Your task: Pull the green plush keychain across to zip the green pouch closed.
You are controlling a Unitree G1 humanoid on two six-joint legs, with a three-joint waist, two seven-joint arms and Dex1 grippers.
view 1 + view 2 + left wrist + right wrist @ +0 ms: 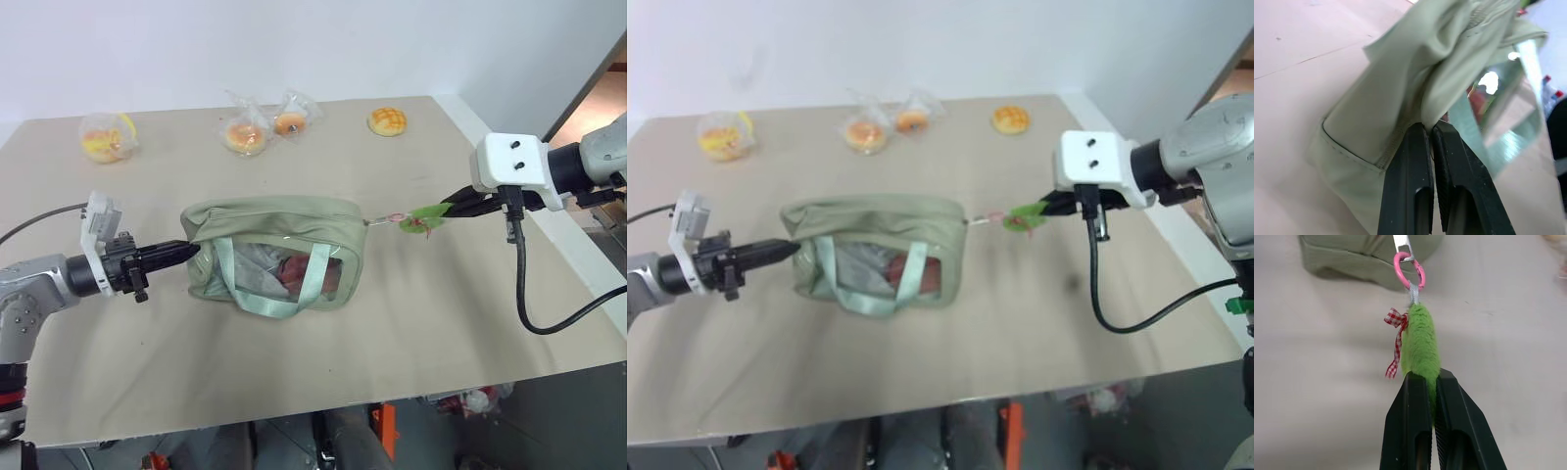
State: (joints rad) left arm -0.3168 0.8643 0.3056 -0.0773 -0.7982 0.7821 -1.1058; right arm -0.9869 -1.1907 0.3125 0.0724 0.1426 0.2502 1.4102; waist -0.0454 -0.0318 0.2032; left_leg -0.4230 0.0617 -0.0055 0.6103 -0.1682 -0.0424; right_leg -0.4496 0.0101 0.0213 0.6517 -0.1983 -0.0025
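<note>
The green pouch (272, 257) lies near the middle of the table (411, 313), its strap looped over the clear window side that faces the front edge. The left gripper (192, 250) is clenched on the fabric at the pouch's left end. The left wrist view shows what the head views cannot: the two black fingers (1410, 186) pressed together with a fold of pale green cloth pinched between them.

At the pouch's right end, the green plush keychain (428, 214) stretches out toward the table's right edge, gripped at its far end by the right gripper (453, 208). The right wrist view adds detail: a pink ring (1409, 269) joins the plush to the metal zipper pull, and a red checked ribbon (1396, 341) hangs beside it.

Four buns (245, 132) sit along the back edge, three in clear wrappers, well apart from the pouch.
</note>
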